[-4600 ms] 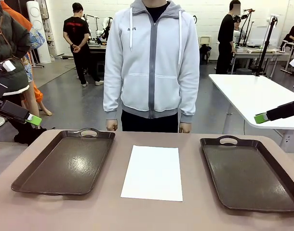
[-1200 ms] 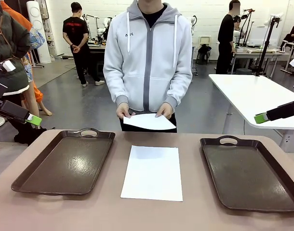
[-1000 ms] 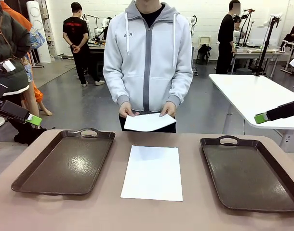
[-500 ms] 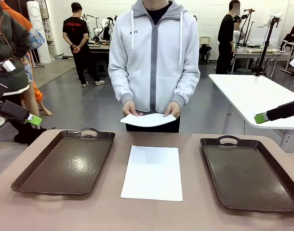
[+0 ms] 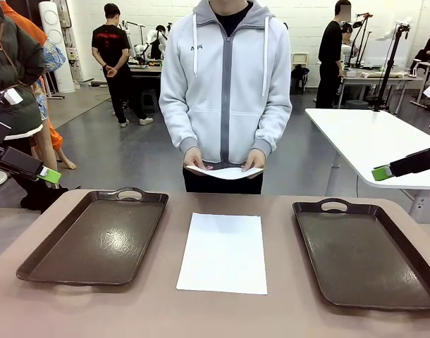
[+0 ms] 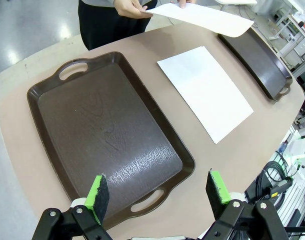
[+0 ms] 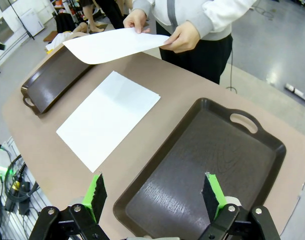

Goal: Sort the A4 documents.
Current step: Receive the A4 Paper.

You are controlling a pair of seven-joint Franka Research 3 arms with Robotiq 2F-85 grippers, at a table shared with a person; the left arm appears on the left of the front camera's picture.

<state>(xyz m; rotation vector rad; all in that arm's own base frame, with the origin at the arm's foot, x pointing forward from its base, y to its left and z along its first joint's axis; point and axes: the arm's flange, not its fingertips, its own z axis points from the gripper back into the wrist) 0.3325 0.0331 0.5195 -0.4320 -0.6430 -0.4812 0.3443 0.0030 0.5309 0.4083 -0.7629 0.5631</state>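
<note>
The left gripper (image 6: pixel 157 191) and right gripper (image 7: pixel 153 194) both hang wide open; one A4 sheet (image 5: pixel 223 252) lies flat between them; a person's hands (image 5: pixel 194 158) hold a second sheet (image 5: pixel 225 172) farther off; best to pinch one edge gently so nothing crumples.

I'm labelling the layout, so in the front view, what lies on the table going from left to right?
left dark brown tray → white A4 sheet lying flat on the tabletop → right dark brown tray
</note>
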